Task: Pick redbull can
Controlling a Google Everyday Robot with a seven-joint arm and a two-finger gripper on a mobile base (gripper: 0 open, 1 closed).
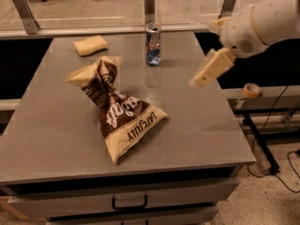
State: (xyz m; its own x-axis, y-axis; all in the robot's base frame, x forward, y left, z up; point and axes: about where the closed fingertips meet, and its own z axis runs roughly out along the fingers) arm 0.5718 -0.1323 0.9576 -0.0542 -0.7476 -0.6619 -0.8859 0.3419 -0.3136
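Observation:
The redbull can [153, 44], slim with blue and silver sides and a silver top, stands upright near the far edge of the grey table [56, 139], at its middle. My gripper [211, 68], cream-coloured on a white arm, hangs above the table's right side. It is to the right of the can and a little nearer to me, well apart from it and holding nothing.
A large brown and cream snack bag [117, 109] lies crumpled at the table's centre-left. A pale yellow sponge-like block [90, 45] sits at the far left. A glass barrier with metal posts [149, 3] runs behind the table. A tape roll [252, 90] lies on a ledge at the right.

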